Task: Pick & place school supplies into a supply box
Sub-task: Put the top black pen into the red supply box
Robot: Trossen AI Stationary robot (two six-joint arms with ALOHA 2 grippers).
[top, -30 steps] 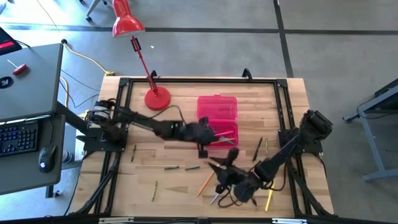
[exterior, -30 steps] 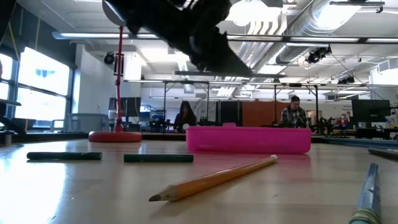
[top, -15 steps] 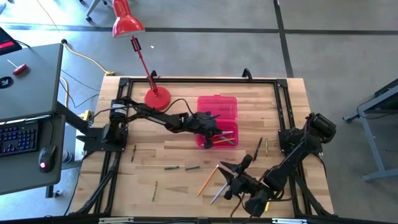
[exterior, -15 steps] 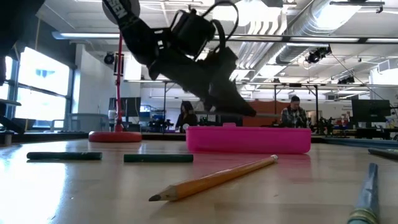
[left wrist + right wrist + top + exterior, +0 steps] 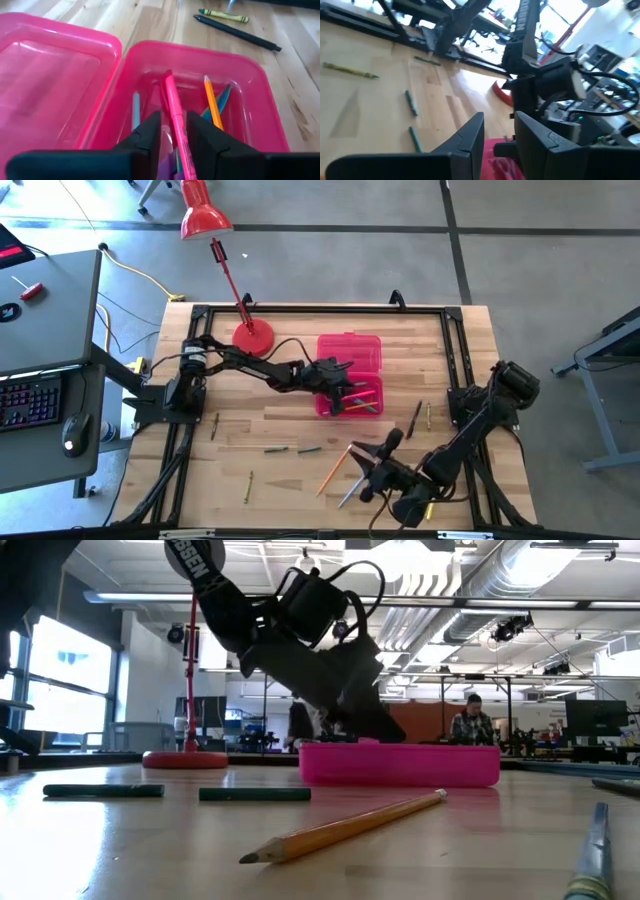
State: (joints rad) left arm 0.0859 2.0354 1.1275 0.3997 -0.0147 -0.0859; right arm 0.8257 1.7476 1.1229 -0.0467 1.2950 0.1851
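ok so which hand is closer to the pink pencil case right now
The left hand: it sits directly over the open pink pencil case, above the compartment holding pens. The right hand hovers nearer the table's front edge, clear of the case, above loose pencils.

Left arm stretched from the left edge toward mid-surface, wrist pitched partly down. Left hand [image 5: 340, 393] low, fingers [image 5: 148, 134] parted by a narrow gap (seen in own wrist view). Right arm folded along the near right side, forearm angled inward. Right hand [image 5: 366, 467] held above the surface, fingers [image 5: 470, 134] parted, nothing between them.
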